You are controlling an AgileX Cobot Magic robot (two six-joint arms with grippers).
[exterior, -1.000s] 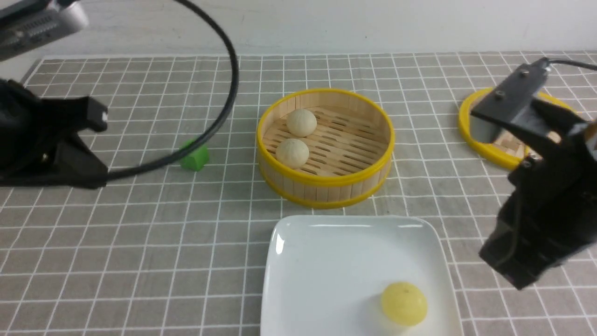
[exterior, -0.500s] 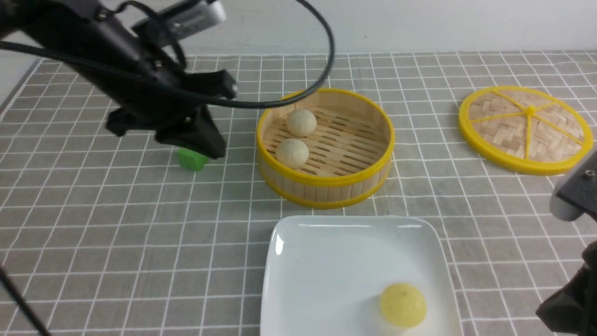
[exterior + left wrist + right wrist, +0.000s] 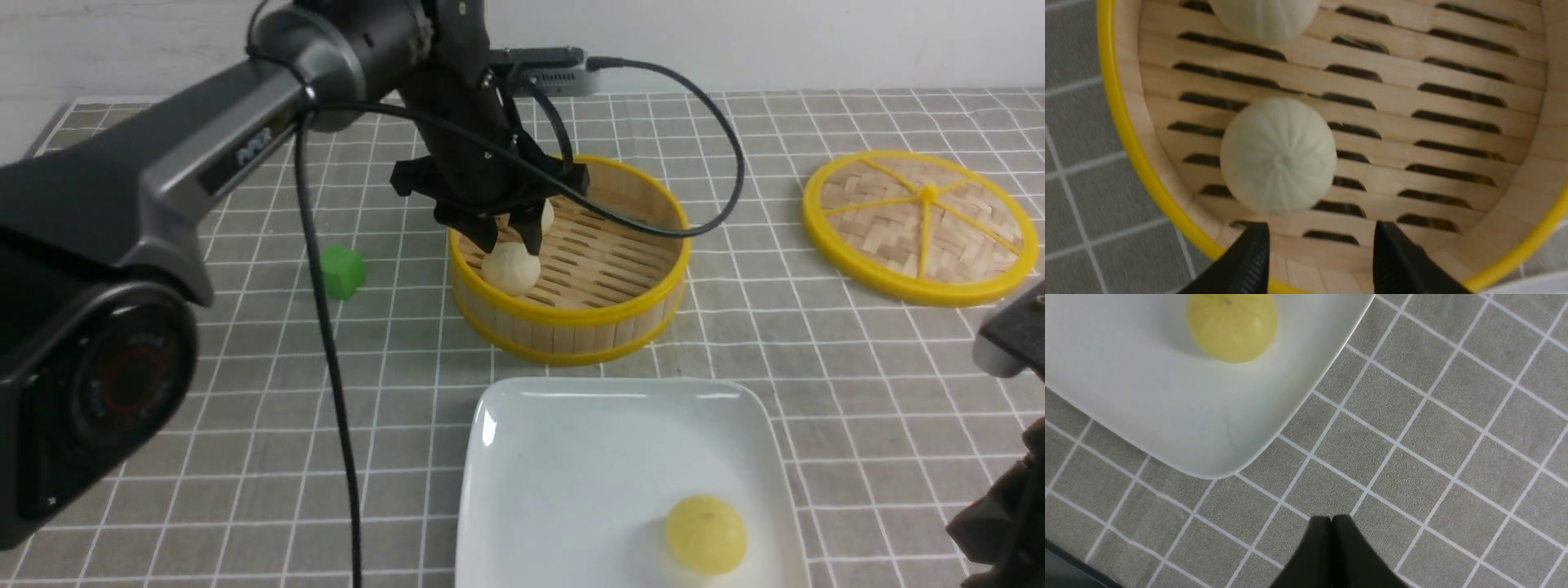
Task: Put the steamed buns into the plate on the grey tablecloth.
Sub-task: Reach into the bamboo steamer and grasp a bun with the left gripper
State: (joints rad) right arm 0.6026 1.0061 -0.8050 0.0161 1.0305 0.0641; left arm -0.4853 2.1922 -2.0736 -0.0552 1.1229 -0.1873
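Two cream steamed buns lie in the bamboo steamer (image 3: 604,327): the near one (image 3: 512,270) and a far one (image 3: 545,216) mostly hidden behind my left gripper (image 3: 510,238). That gripper is open and hangs just above the near bun (image 3: 1278,156), which it does not touch; the far bun (image 3: 1265,16) lies beyond. A pale yellow bun (image 3: 705,533) sits in the white square plate (image 3: 571,457) on the grey tablecloth (image 3: 245,408). My right gripper (image 3: 1332,519) is shut and empty over the cloth beside the plate's corner (image 3: 1220,457), near the yellow bun (image 3: 1232,324).
A green cube (image 3: 342,272) lies on the cloth left of the steamer. The flat woven steamer lid (image 3: 918,224) lies at the back right. My left arm and its cable stretch across the left half of the front view.
My left gripper has swung right from beside the green cube to over the near bun in the steamer. My right arm has dropped back to the lower right corner.
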